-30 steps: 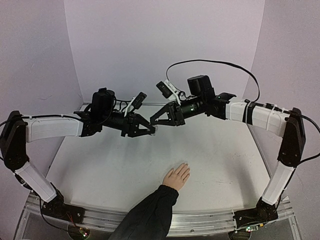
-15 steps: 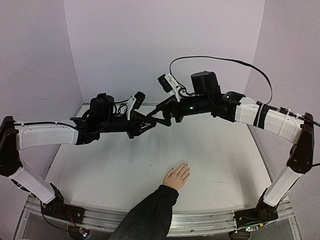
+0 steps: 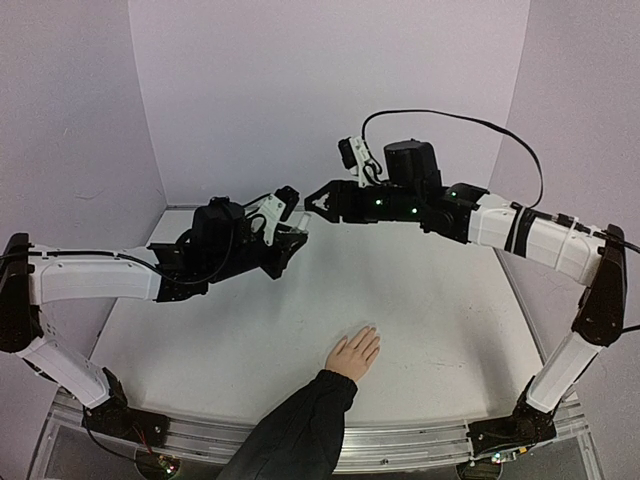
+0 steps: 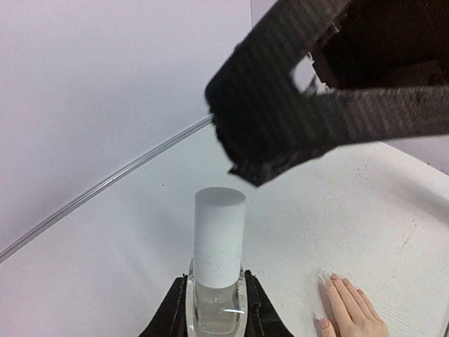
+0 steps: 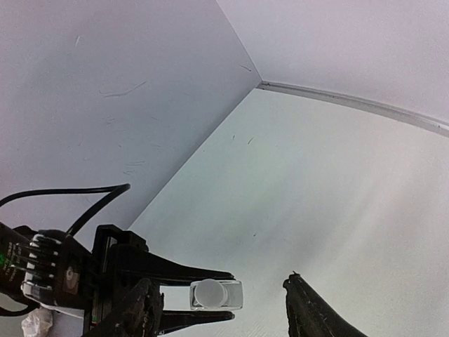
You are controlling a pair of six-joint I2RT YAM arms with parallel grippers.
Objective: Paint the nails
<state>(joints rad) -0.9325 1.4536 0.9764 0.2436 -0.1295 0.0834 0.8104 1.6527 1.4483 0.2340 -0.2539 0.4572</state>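
Barely begun: left gripper [image 3: 292, 237] clamps the bottle [image 4: 216, 298] aloft, cap [image 4: 219, 235] on; right gripper [image 3: 314, 200] hangs just above the cap, jaws apart and empty; hand [image 3: 354, 353] lies flat on the table [image 3: 450, 300], nails [image 4: 334, 278] seemingly bare, so uncapping and painting remain.

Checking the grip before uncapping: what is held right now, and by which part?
The left tool grips the small clear bottle by its glass body, below the white cap. The right tool is open, holding nothing.
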